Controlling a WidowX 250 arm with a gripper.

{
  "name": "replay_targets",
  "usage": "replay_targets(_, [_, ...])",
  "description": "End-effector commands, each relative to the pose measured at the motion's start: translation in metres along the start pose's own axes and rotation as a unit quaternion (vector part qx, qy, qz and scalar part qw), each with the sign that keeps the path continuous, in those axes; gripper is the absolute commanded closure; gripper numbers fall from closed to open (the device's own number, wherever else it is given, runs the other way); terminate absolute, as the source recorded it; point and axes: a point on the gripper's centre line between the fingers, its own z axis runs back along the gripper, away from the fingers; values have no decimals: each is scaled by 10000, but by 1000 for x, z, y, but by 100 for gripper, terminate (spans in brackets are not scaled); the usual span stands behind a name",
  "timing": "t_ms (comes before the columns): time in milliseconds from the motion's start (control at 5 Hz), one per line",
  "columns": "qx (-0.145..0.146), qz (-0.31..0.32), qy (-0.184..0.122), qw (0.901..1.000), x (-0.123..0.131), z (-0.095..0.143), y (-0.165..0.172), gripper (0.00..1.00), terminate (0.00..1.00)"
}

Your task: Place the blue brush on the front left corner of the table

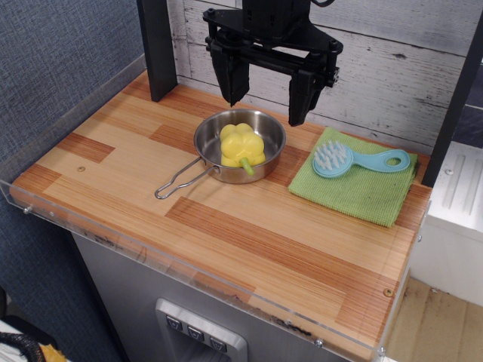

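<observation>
observation.image view, pincer (pixel 268 94) spread wide, empty, blue brush (pixel 355 159) lower right on green cloth (pixel 355 188)

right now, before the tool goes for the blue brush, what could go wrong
1. The blue brush lies on the green cloth, so a low pinch may catch fabric and drag it along.
2. The open tool hangs above the steel pan holding a yellow pepper; a low sweep toward the front left could clip the pan.

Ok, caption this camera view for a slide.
Open hand above pan; blue brush on green cloth.
</observation>
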Motion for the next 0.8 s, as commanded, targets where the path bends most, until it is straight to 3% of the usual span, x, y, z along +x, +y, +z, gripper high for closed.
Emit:
replay_targets(0, [0, 0, 0, 10000, 0, 0, 0, 0, 0])
replay_targets(200, [102, -182, -28, 9998, 21, -16, -2, 0, 0])
replay_targets(400, [289, -572, -355, 9973, 47, -25, -8, 0, 0])
replay_targets(600, [287, -864, -383, 9951, 75, -38, -12, 0, 0])
